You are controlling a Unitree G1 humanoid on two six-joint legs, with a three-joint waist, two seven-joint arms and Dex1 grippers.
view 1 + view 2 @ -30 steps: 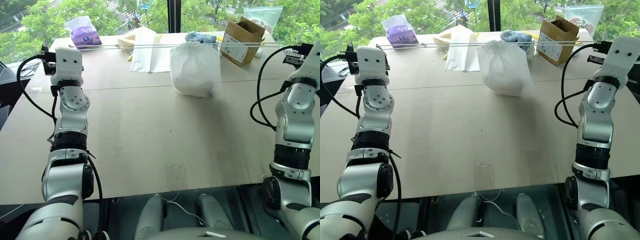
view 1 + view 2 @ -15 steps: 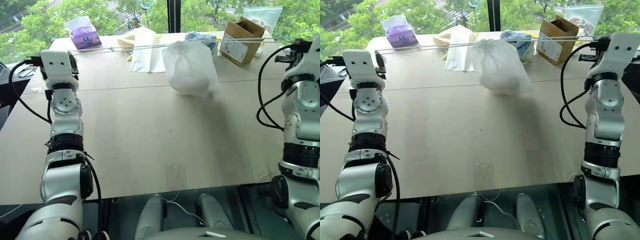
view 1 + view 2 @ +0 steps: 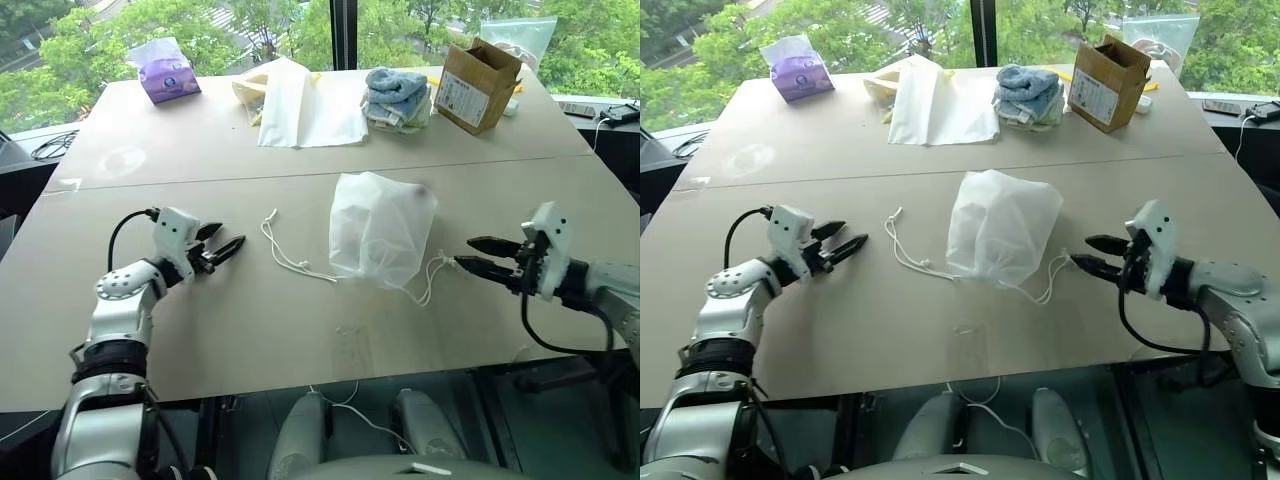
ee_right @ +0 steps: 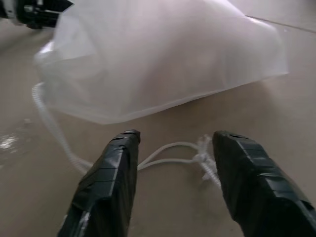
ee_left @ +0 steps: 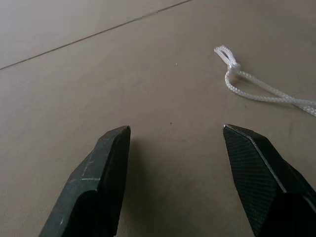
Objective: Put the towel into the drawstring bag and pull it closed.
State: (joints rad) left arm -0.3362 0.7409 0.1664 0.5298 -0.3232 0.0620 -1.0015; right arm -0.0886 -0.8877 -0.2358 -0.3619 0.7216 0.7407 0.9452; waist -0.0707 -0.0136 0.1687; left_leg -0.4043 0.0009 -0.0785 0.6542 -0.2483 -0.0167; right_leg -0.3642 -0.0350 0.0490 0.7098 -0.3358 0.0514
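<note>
The drawstring bag [image 3: 380, 228], thin and white, lies bulging on the middle of the table with its mouth gathered toward me. The towel is hidden. One slack cord [image 3: 285, 250] trails off the bag's left side, and a knotted cord [image 3: 432, 275] loops off its right. My left gripper [image 3: 228, 238] hovers open low over the table, left of the left cord's end [image 5: 232, 66], with nothing between its fingers [image 5: 106, 168]. My right gripper [image 3: 465, 252] stands open just right of the knotted cord [image 4: 168, 153], pointing at the bag [image 4: 163, 54] and holding nothing.
Along the far edge stand a purple tissue pack [image 3: 165, 72], flat white sheets [image 3: 310, 100], folded blue and green towels [image 3: 397, 95], a cardboard box [image 3: 478, 80] and a clear zip bag [image 3: 520, 35]. Bare tabletop lies between the bag and the near edge.
Both arms dropped from raised at the table's sides to low over it. The cords, taut before, fell slack and the hanging bag now lies on the table. The right gripper opened.
</note>
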